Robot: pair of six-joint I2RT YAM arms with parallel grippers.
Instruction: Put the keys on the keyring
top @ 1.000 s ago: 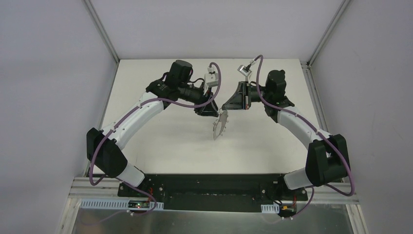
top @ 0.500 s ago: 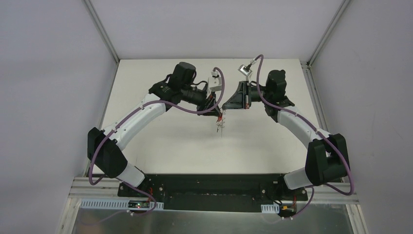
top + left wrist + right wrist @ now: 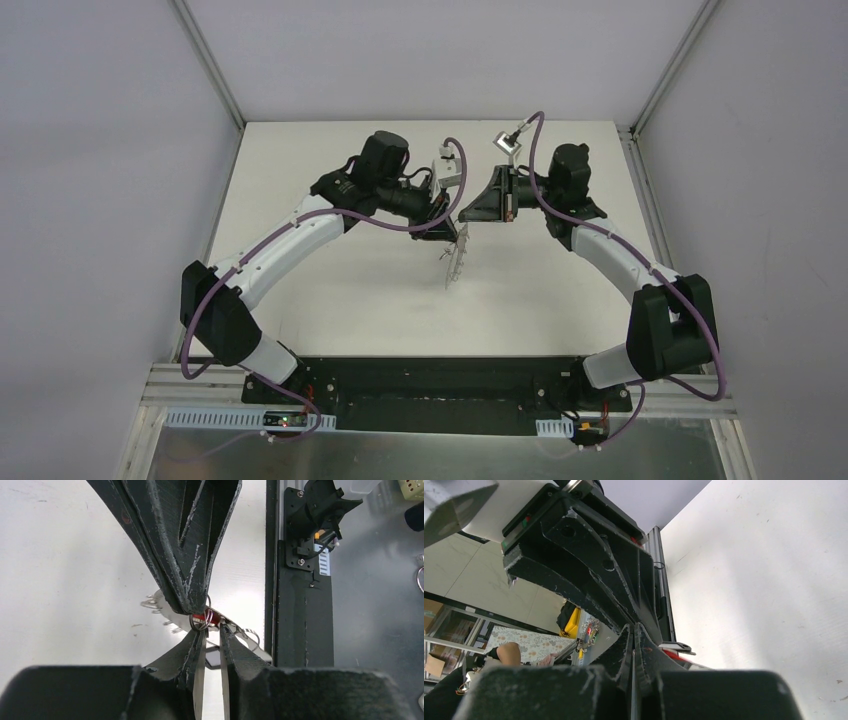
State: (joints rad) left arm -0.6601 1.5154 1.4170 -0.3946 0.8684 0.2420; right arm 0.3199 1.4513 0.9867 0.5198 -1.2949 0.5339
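- pale grey walls close in a white surface (image 3: 340, 290) on three sides, and a black base plate (image 3: 430, 385) carries both arms at the near edge.
- both arms bend inward, with purple cables (image 3: 215, 300) along them, and they meet tip to tip above the far middle of the surface.
- the large thin grey oval keyring (image 3: 455, 260) hangs in the air just under the meeting point, tilted and turned nearly edge-on to the top camera. it does not touch the surface.
- the right pincer (image 3: 464, 217) has its fingers pressed fully together. in the left wrist view its tips (image 3: 196, 611) come down from above and pinch the keyring at its upper edge, next to the small silver wire loops (image 3: 200, 624).
- the left pincer (image 3: 212, 630) comes from the opposite side. its two fingers are nearly together, with only a narrow slit between them.
- the small key with a bright red plastic head (image 3: 210, 616) sits right at the tips of the left pincer, touching the wire loops. i cannot tell if the fingers really clamp this red key or only stand beside it.
- a pale part of the keyring (image 3: 159, 599) shows blurred behind the right pincer, with more loops along its edge.
- in the right wrist view the closed fingers (image 3: 631, 630) point at the left pincer, and a red spot shows just beside them.
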